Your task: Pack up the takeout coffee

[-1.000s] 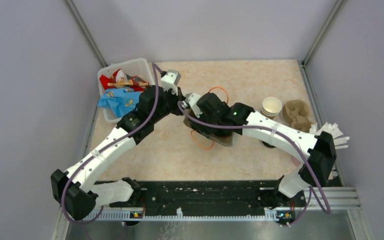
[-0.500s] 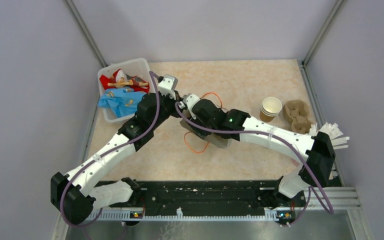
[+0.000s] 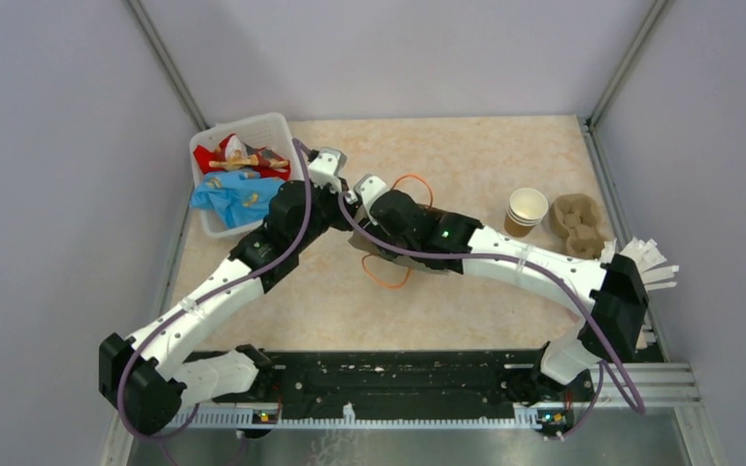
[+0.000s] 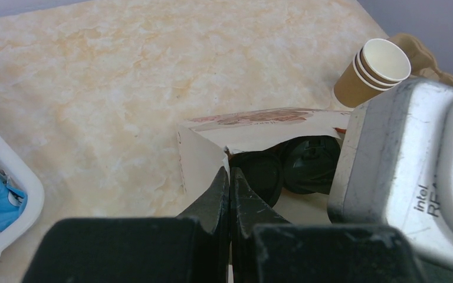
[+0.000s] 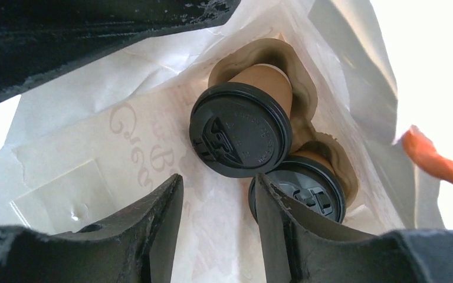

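Observation:
The takeout coffee is two brown paper cups with black lids (image 5: 240, 131) (image 5: 304, 187), seated in a pulp tray (image 5: 307, 88) deep inside a white paper bag (image 5: 124, 153). My right gripper (image 5: 218, 180) is inside the bag's mouth, open, with only bag paper behind the gap and its right finger just in front of the lower lid. My left gripper (image 4: 229, 172) is shut on the bag's torn upper edge (image 4: 259, 127), holding the mouth up; both lids (image 4: 265, 174) show through it. From above, both arms meet over the bag (image 3: 389, 254), hiding most of it.
A stack of empty brown cups (image 3: 525, 209) and a spare pulp tray (image 3: 579, 221) stand at the right, with white sticks (image 3: 646, 260) beside the right arm. A white bin of wrappers (image 3: 238, 170) sits at the back left. The bag's orange handles (image 3: 385, 277) stick out from its rim.
Both arms and the bag have shifted a little to the left. The right gripper's jaws have narrowed but still stand apart.

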`<act>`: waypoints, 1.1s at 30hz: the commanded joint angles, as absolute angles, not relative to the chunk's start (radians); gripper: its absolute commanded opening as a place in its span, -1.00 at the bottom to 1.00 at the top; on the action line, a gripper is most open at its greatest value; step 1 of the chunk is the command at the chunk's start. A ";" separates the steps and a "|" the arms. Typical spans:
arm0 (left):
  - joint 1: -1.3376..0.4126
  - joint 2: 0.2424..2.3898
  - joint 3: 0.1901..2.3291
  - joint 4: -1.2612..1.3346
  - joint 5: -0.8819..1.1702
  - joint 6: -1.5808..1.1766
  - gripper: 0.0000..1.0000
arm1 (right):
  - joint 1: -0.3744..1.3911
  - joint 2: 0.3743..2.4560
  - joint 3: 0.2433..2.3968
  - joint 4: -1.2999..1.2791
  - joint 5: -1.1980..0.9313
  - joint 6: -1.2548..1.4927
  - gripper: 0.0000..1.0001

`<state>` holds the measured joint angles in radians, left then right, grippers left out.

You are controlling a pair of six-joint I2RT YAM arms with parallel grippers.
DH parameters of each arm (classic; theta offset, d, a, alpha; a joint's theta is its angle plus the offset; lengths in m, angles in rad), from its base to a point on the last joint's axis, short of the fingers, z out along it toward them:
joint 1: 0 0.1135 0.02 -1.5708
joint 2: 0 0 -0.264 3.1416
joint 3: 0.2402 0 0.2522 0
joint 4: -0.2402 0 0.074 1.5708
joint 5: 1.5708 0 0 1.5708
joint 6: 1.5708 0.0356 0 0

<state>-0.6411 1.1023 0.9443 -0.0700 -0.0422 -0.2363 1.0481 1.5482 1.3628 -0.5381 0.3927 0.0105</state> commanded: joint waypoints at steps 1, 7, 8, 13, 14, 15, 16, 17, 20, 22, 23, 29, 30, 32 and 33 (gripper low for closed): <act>-0.646 1.127 1.005 -0.089 -0.045 -0.250 -1.00 | 1.062 1.552 1.395 -0.480 0.390 0.005 -0.02; -0.647 1.230 1.192 -0.387 -0.181 -0.374 -1.00 | 1.061 1.492 1.484 -0.600 0.306 0.014 0.50; -0.647 1.252 1.234 -0.437 -0.189 -0.395 -1.00 | 1.062 1.479 1.498 -0.621 0.288 0.020 0.57; -0.646 1.339 1.376 -0.578 -0.183 -0.494 -1.00 | 1.061 1.436 1.596 -0.732 0.177 0.048 0.75; -0.646 1.348 1.383 -0.583 -0.184 -0.511 -1.00 | 1.061 1.428 1.609 -0.746 0.164 0.055 0.76; -0.647 1.353 1.391 -0.590 -0.187 -0.533 -1.00 | 1.062 1.415 1.620 -0.758 0.150 0.063 0.77; -0.646 1.358 1.401 -0.601 -0.195 -0.548 -1.00 | 1.062 1.395 1.628 -0.771 0.139 0.073 0.78; -0.646 1.364 1.412 -0.612 -0.202 -0.561 -1.00 | 1.062 1.380 1.639 -0.785 0.131 0.086 0.81; -0.647 1.377 1.441 -0.631 -0.216 -0.585 -1.00 | 1.062 1.332 1.677 -0.829 0.081 0.121 0.86; -0.646 1.387 1.457 -0.628 -0.212 -0.585 -1.00 | 1.062 1.305 1.709 -0.854 0.057 0.131 0.87; -0.646 1.391 1.465 -0.626 -0.210 -0.581 -1.00 | 1.062 1.290 1.727 -0.862 0.066 0.136 0.92; -0.646 1.450 1.538 -0.657 -0.219 -0.571 -0.96 | 1.062 1.211 1.839 -0.858 0.239 0.191 0.97; -0.645 1.461 1.551 -0.668 -0.229 -0.572 -0.92 | 1.062 1.203 1.855 -0.869 0.323 0.211 0.97; -0.643 1.478 1.572 -0.683 -0.252 -0.572 -0.79 | 1.062 1.178 1.858 -0.892 0.476 0.231 0.97; -0.642 1.486 1.575 -0.687 -0.257 -0.569 -0.74 | 1.061 1.164 1.853 -0.905 0.564 0.230 0.97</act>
